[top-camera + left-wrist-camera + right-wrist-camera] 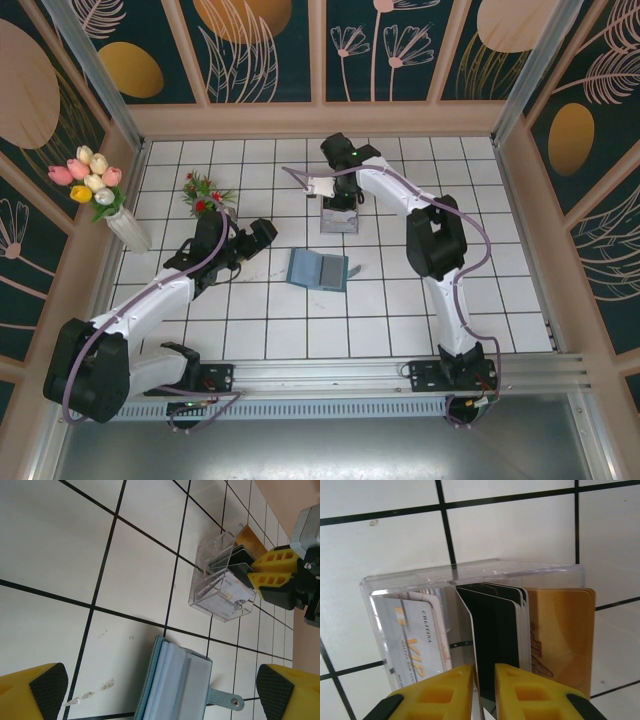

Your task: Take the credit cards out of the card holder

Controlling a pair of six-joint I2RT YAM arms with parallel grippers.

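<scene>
The card holder (318, 269) is laid open on the table (250, 330), mid-scene. Just beyond it, on the far side, cards (495, 640) are stood upright in a clear stand (470, 575). One black card's edge is flanked by the right fingers (445, 692), set narrowly apart; whether it is pinched cannot be told. The left fingers (47, 687) are spread wide, just left of the card holder.

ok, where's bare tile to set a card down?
Widest: the near rows between the card holder and the front rail. Also the tiles from the right arm to the right wall, and the far left corner behind the red flowers. Crowded: around the clear stand, with the right gripper at it and the left gripper close.
</scene>
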